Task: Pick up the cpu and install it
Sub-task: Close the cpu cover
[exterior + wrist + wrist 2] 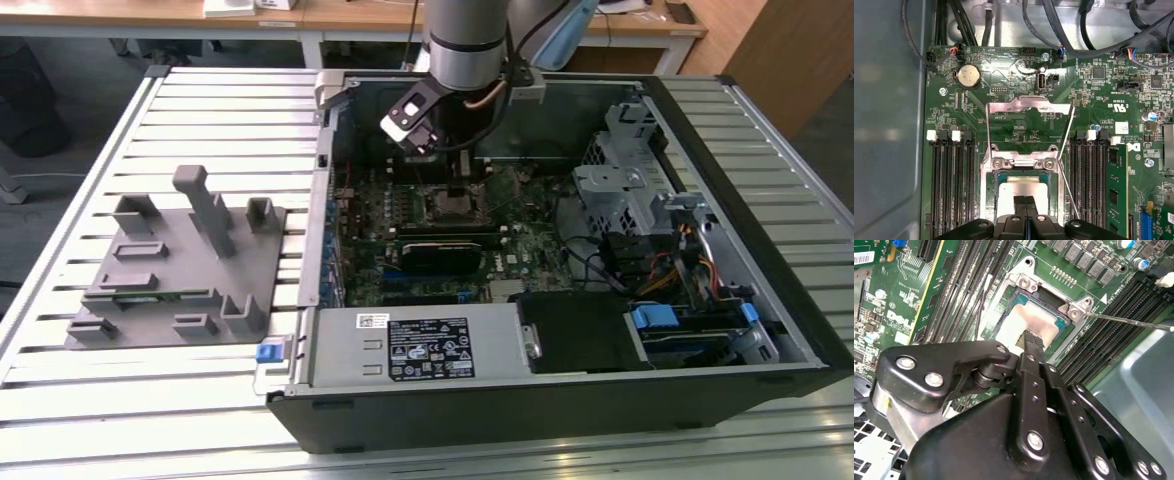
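Cpu [1026, 320] is sitting flat in the socket frame [1026, 282] on the motherboard [534, 245], shiny metal top facing straight up out of the open computer case [747, 130]. It's square, so there's no real long axis to speak of, but its edges run parallel to the socket's sides and nothing looks tilted or cocked. In the first wrist view the cpu [1021, 186] has the retention plate [1029, 107] flipped up and lying back beyond it, with the thin lever [1066, 165] swung out along one side, so the socket isn't clamped. The memory slots [951, 185] flank the socket on both sides and run the same way as the cpu's side edges. The gripper [1029, 336] hangs right over the middle of the chip, and its two black fingers [1020, 202] are pressed together with just a hairline seam between them, nothing pinched in there. Their tips are right at the chip's top face; whether they actually touch it or hover just off it can't be told. In the exterior view the arm [465, 40] reaches down into the case, and the grey fixture [187, 260] sits well apart on the slatted table [80, 180] to the exterior view's left.
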`<state>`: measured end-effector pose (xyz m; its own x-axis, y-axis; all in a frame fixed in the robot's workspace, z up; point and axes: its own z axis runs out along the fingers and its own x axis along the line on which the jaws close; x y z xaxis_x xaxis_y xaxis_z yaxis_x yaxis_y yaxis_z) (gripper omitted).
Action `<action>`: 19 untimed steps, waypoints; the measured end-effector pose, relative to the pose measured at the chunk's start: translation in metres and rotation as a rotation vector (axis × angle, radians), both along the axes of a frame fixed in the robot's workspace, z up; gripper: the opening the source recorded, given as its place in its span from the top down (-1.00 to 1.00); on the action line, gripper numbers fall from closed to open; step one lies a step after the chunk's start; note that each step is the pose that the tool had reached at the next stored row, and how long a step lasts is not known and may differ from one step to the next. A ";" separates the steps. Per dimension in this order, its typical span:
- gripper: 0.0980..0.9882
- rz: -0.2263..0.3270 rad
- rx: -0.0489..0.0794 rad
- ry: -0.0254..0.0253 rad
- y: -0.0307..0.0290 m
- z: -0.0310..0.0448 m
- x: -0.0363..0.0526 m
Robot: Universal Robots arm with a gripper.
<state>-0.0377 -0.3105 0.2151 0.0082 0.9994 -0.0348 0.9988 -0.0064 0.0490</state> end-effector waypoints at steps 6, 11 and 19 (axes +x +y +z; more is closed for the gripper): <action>0.95 0.000 0.000 0.0000 0.0000 0.0049 0.0000; 0.95 0.000 0.000 0.0001 0.0000 0.0096 0.0001; 0.95 0.000 0.000 0.0007 0.0000 0.0319 0.0001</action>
<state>-0.0376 -0.3105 0.2470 0.0082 0.9994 -0.0347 0.9988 -0.0065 0.0484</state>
